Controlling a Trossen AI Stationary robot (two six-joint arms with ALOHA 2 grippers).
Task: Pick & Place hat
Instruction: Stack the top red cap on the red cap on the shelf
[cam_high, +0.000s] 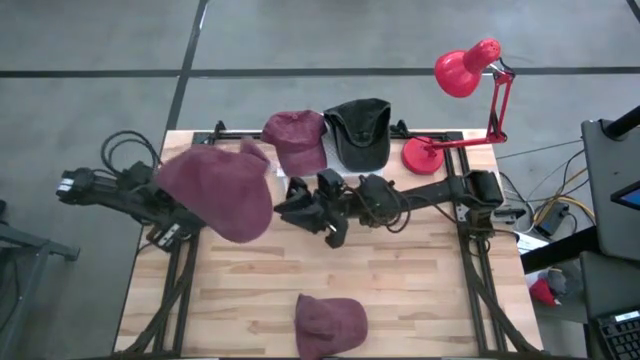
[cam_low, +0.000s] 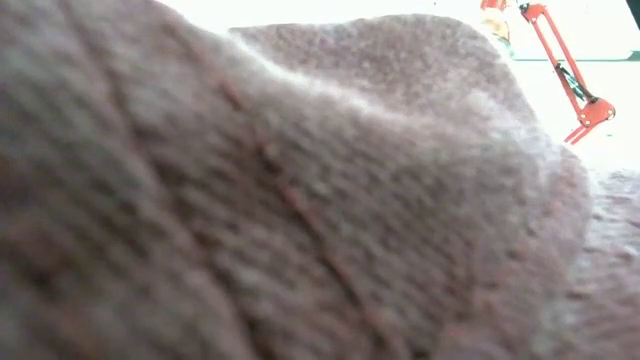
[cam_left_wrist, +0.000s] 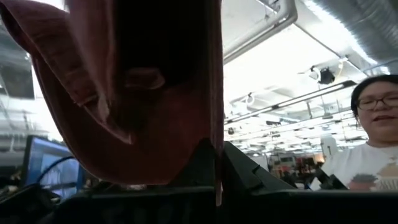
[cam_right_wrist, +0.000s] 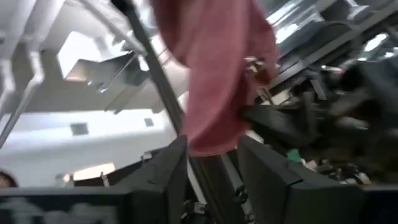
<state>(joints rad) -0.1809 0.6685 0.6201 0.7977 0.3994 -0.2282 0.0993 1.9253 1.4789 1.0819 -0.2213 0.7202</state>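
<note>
Item 1: large maroon fabric cap (cam_high: 218, 192), raised over the left part of the pale wooden slatted worktop (cam_high: 400, 280). The left gripper (cam_left_wrist: 214, 158) is clenched on it; in the left wrist view the cloth hangs between the dark fingers.

Item 2: right gripper (cam_high: 300, 210), near mid-worktop and just beside the raised cap; its dark fingers (cam_right_wrist: 171, 171) stand parted, with maroon cloth hanging in front of them. They do not grasp it.

Item 3: second maroon cap (cam_high: 297, 138), lying at the far edge.

Item 4: black cap (cam_high: 362, 130), just beside item 3.

Item 5: third maroon cap (cam_high: 330, 322), at the near edge; maroon cloth fills the low view.

Item 6: red desk lamp (cam_high: 465, 72), far right corner.

Item 7: person in a white shirt (cam_left_wrist: 367, 155), beyond the worktop.
</note>
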